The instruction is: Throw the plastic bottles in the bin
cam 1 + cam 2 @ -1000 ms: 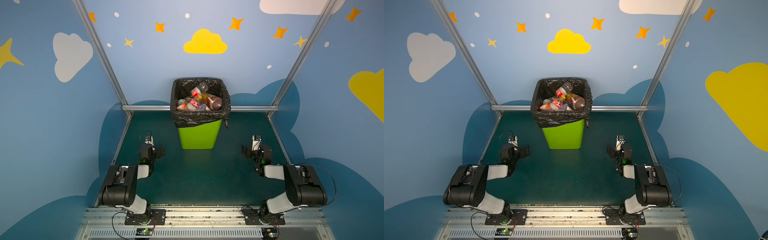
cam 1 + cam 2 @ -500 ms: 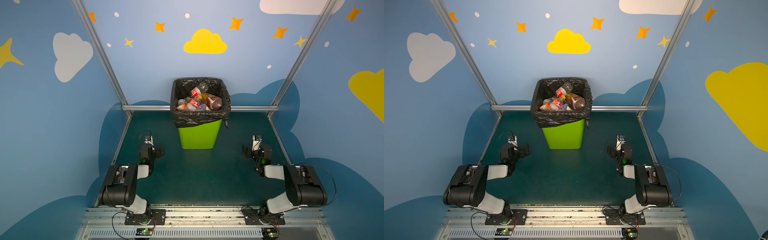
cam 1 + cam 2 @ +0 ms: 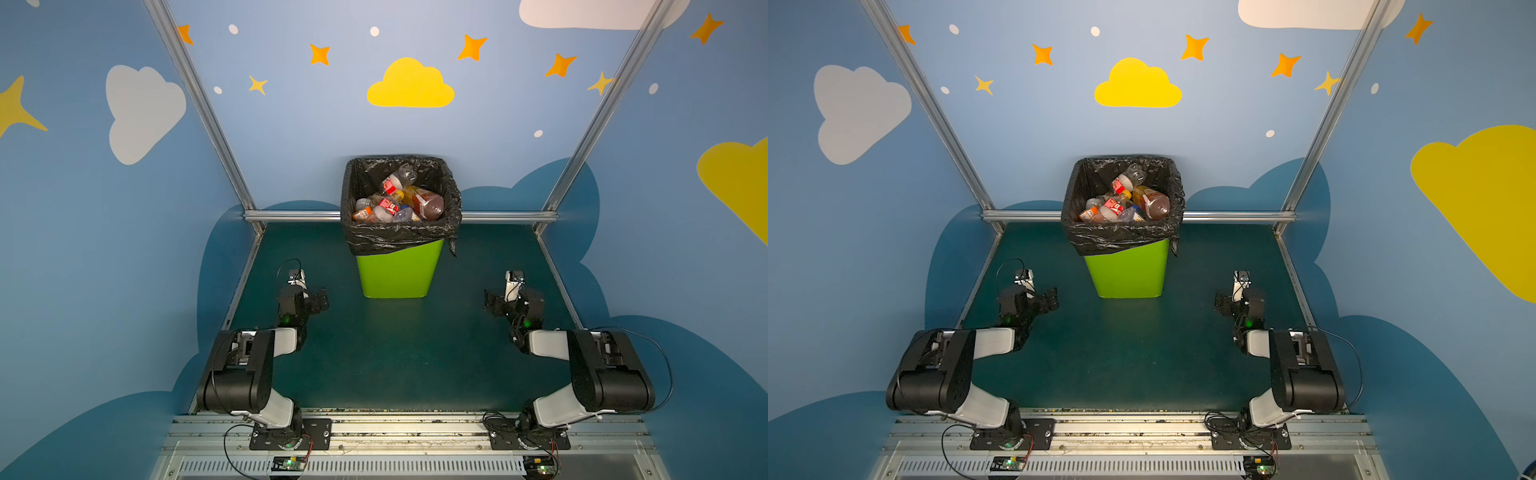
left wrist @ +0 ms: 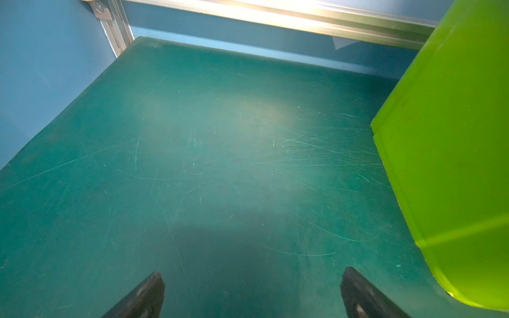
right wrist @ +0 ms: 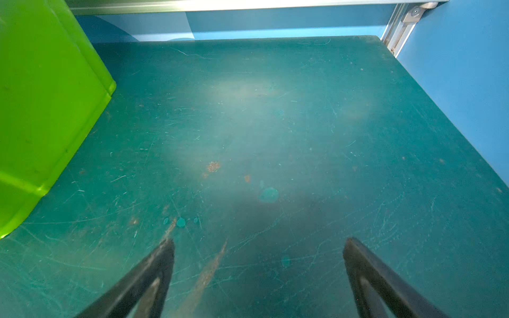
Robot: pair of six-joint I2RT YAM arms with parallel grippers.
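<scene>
**Bottles in bin, both grippers empty**

Left side. The left gripper (image 3: 306, 298) hung low over the dark green tabletop (image 3: 395, 361), close to its left edge and pointed toward the back wall. The left wrist view showed its black fingertips (image 4: 148, 294) spread wide, with only scratched tabletop between them. It held nothing. The bin's green wall filled one side of that view, clear of the fingers.

Centre. The bin (image 3: 395, 270) was lime green and narrower at the foot. It stood upright at the back middle of the tabletop, in front of the aluminium rail (image 3: 291, 215). A crinkly black bag (image 3: 399, 241) lined it and folded down over the rim. The plastic bottles (image 3: 388, 203) lay heaped inside, close to the rim in both top views. Several were clear with red labels, and one had an orange label. A larger bottle of brown liquid (image 3: 430, 204) lay on the right of the heap. The count could not be made out.

Right side. The right gripper (image 3: 505, 301) hung low near the right edge of the tabletop, well apart from the bin. Its fingertips (image 5: 148, 269) stood wide apart and held nothing. Between them were scratches and rust-coloured stains (image 5: 213, 166).
</scene>
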